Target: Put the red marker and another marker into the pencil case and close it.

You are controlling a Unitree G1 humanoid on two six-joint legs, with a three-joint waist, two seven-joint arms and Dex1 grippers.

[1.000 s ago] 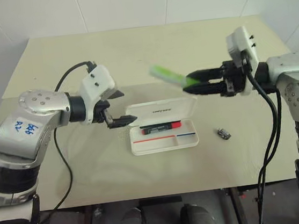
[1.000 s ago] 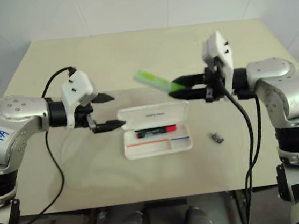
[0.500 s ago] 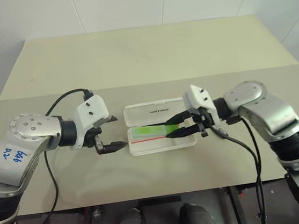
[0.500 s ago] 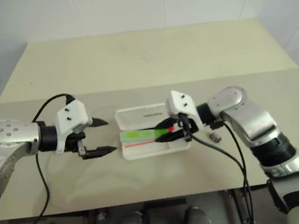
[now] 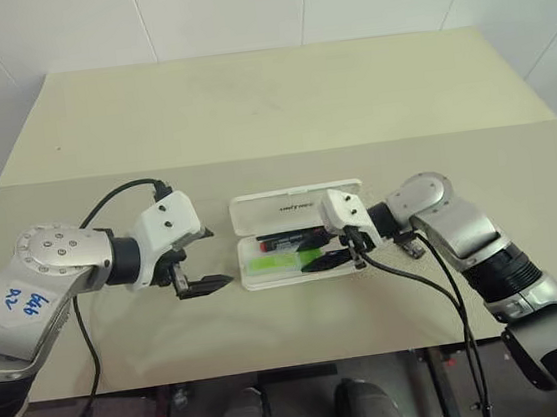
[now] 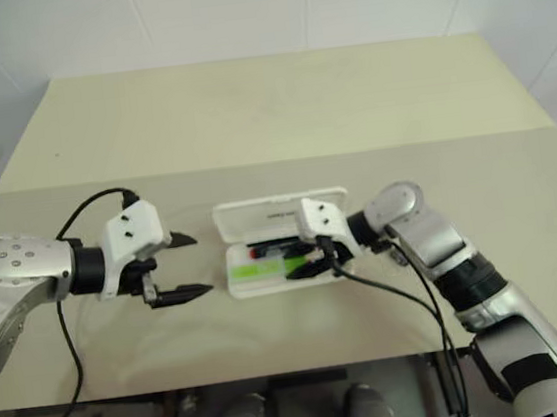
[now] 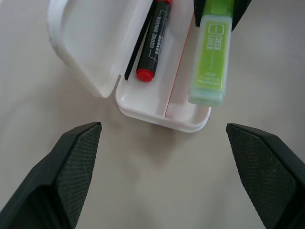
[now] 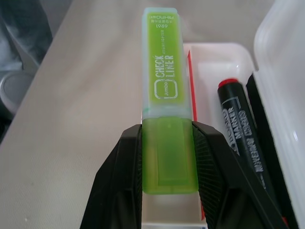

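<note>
Leftmost, the left gripper [image 5: 204, 260] hangs just above the beige desk [image 5: 246, 101], a little to the left of the pencil case [image 5: 298, 206]; its jaws stand wide apart with nothing between them, pointing right toward the case's left end.

The pencil case lies open near the middle of the desk. Its white lid is folded back flat on the far side, with small dark print on it, and its tray sits on the near side. A thin red divider line shows along the tray in the left wrist view.

Inside the tray, along its far side next to the lid hinge, the red marker [image 7: 153, 40] lies lengthwise, with its black printed barrel and a red end pointing to the left end of the case.

On the near side of the red marker, the lime-green highlighter [image 8: 167, 124] sits low over the near part of the tray, lengthwise and parallel to the red marker. Its paler translucent body reaches to the tray's left end. Whether it already rests on the tray floor cannot be told.

The right gripper [image 5: 315, 249] reaches in from the right, over the right half of the tray, and its jaws are clamped on the highlighter's bright green cap.
</note>
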